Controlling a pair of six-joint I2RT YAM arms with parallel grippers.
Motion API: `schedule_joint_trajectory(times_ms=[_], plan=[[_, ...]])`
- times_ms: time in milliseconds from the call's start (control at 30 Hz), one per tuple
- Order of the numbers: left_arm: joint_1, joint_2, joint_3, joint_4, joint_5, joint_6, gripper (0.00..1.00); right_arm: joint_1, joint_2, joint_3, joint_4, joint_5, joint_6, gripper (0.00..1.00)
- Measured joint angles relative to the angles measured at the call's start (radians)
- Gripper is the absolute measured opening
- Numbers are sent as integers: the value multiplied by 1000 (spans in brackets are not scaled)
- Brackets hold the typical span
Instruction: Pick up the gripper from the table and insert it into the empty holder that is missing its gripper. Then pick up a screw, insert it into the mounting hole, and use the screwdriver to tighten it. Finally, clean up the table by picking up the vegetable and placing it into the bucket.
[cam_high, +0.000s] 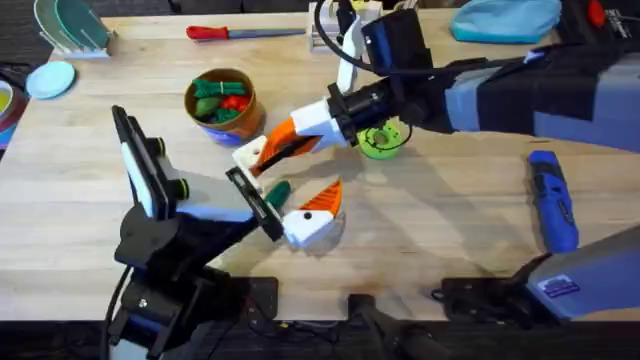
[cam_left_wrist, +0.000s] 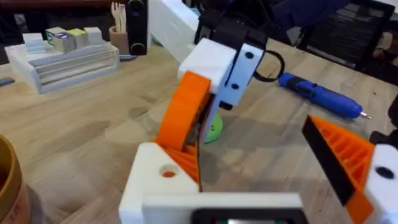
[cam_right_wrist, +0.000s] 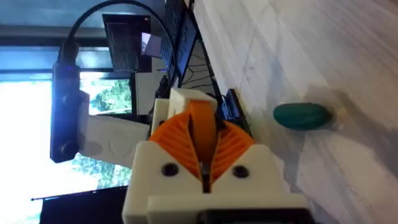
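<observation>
The loose orange gripper (cam_right_wrist: 200, 127) was clamped between the ribbed pads of the right gripper (cam_high: 262, 152) and pressed against the white holder (cam_left_wrist: 163, 175) on the left gripper (cam_high: 283, 204), whose jaws were spread apart. The vegetable (cam_high: 277, 190) was seen on the table (cam_high: 450, 210) just beside them, and the screwdriver (cam_high: 552, 198) lay well apart to the right.

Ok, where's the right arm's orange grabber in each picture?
Overhead: the right gripper is mid-table, reaching left from its dark arm.
Left wrist: the right gripper is central, slanting down.
Right wrist: the right gripper is central, close up.
Shared landmark: the wooden table.
</observation>
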Motion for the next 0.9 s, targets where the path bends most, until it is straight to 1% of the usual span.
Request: schedule_joint_trajectory(times_ms=[200, 267, 300, 367, 500, 633, 700, 733, 800, 833, 900], plan=[[0, 0, 0, 0, -15, 0, 991, 0, 0, 0, 1, 4, 5, 109], [-3, 0, 0, 0, -24, 0, 991, -1, 0, 0, 4, 2, 8, 161], [-13, 0, 0, 3, -35, -9, 991, 0, 0, 0, 13, -4, 12, 318], [-22, 0, 0, 3, -39, -19, 991, 0, 1, 0, 23, -15, 12, 411], [-24, 0, 0, 3, -42, -29, 991, 0, 2, 0, 24, -22, 12, 527], [-24, 0, 0, 3, -43, -33, 991, 0, 2, 0, 24, -24, 12, 596], [-24, 0, 0, 3, -43, -35, 991, 0, 2, 0, 24, -26, 12, 667], [-24, 0, 0, 3, -43, -37, 992, 0, 2, 0, 25, -26, 10, 734], [-24, 0, 0, 3, -43, -37, 992, -1, 2, 0, 26, -23, 7, 918], [-24, 0, 0, 3, -44, -37, 992, -3, 2, 0, 26, -21, 4, 937], [-24, 0, 0, 3, -44, -37, 991, -11, 2, 0, 32, -7, 0, 945]])
